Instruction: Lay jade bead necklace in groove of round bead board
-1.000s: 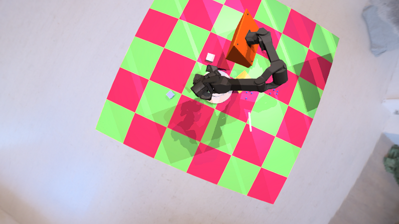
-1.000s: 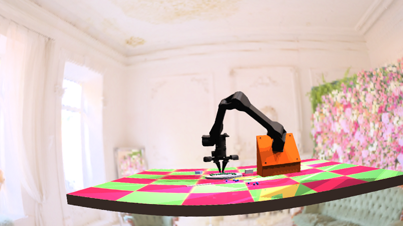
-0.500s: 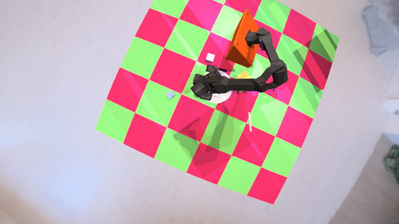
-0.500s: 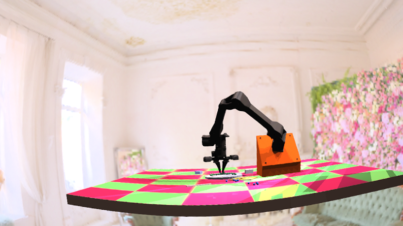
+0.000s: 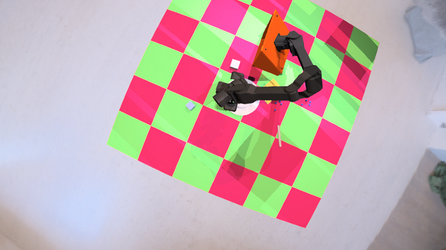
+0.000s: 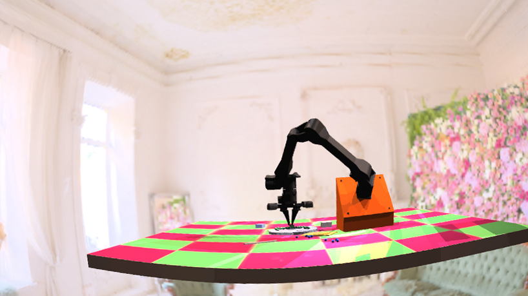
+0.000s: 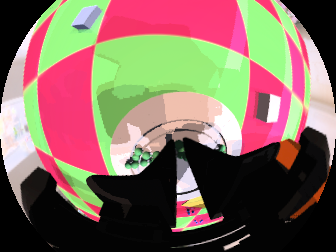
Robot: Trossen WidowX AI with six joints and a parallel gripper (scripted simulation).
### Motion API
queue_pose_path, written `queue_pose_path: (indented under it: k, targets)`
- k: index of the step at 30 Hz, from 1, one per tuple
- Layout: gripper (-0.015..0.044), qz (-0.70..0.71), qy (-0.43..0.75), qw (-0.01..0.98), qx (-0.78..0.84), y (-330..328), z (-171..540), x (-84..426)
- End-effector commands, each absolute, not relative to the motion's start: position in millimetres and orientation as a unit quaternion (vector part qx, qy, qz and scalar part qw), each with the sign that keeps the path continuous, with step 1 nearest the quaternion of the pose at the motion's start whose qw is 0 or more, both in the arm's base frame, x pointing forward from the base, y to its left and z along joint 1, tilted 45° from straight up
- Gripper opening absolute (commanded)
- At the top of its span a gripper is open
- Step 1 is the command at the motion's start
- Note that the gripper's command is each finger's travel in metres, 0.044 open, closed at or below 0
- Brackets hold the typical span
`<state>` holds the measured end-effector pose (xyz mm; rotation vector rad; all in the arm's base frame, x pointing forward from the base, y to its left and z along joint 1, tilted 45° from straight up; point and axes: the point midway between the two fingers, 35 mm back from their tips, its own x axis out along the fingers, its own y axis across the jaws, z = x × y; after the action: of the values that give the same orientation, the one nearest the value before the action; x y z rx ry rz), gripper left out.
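Note:
The round bead board (image 5: pixel 251 109) (image 6: pixel 292 230) (image 7: pixel 207 108) is a pale disc lying on the checkered table, under my wrist. The jade bead necklace shows as a cluster of green beads in the wrist view (image 7: pixel 140 154) and as a dark green line on the board in the side view (image 6: pixel 300 227). My gripper (image 5: pixel 230 99) (image 6: pixel 290 223) (image 7: pixel 178 142) points straight down with its fingertips at the board's groove. It is shut on the necklace. The arm hides the necklace from above.
The orange arm base (image 5: pixel 269 46) (image 6: pixel 362 205) stands behind the board. Around the board lie a white cube (image 5: pixel 234 64) (image 7: pixel 268 106), a pale blue cube (image 5: pixel 190 105) (image 7: pixel 87 17), a yellow piece (image 5: pixel 271 83), loose blue beads (image 5: pixel 278 104) (image 6: pixel 333 240) and a thin white rod (image 5: pixel 279 135).

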<state>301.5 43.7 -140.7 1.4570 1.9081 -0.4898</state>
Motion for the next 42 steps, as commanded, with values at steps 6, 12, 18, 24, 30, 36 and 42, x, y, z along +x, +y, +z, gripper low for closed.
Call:
queue_pose_path:
  k: [6, 12, 18, 24, 30, 36, 42]
  targets:
    - [0.0, -0.188, 0.733, 0.342, 0.558, 52, -129, 305]
    - [0.0, -0.189, 0.732, 0.342, 0.557, 66, -115, 308]
    - [0.0, -0.189, 0.732, 0.342, 0.558, 80, -102, 309]
    - [0.0, -0.188, 0.733, 0.342, 0.558, 95, -88, 309]
    - [0.0, -0.187, 0.733, 0.34, 0.558, 109, -74, 307]
    - [0.0, -0.186, 0.734, 0.339, 0.558, 122, -62, 305]
    - [0.0, -0.186, 0.734, 0.339, 0.558, 123, -62, 305]
